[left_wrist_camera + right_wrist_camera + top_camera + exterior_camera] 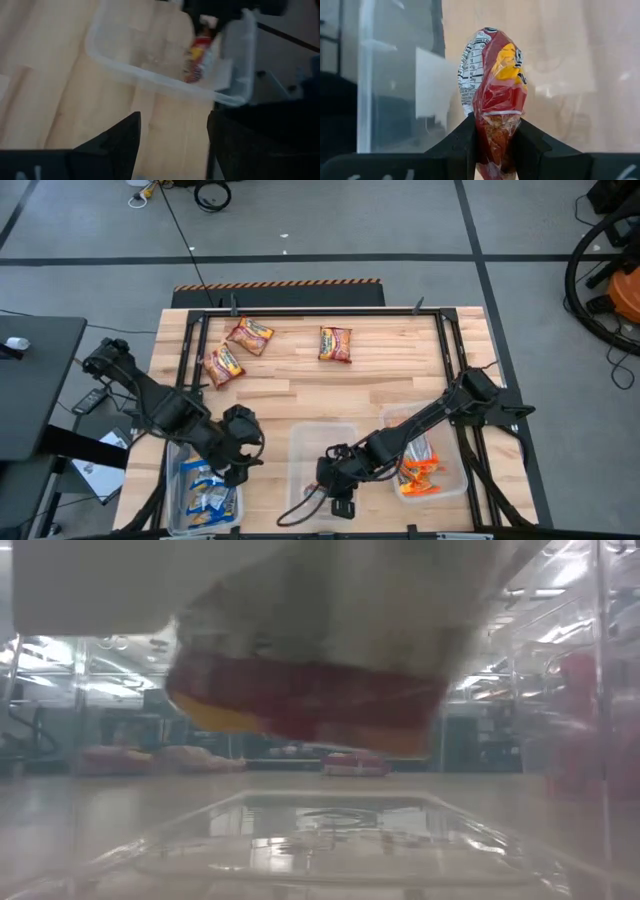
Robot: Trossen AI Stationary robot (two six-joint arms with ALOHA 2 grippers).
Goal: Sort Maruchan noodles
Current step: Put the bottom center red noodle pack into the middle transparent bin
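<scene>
While the left pincer [238,470] gapes empty lower left, the right pincer [495,145] clamps a dark red Maruchan packet [495,85] over the middle clear bin [300,442].

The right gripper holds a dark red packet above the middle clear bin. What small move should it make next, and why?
Probably open the fingers and drop it. The right gripper is shut on the dark red crinkly plastic noodle packet, over the empty middle clear plastic bin. The left gripper waits open by the left clear bin of blue-and-white packets.
</scene>
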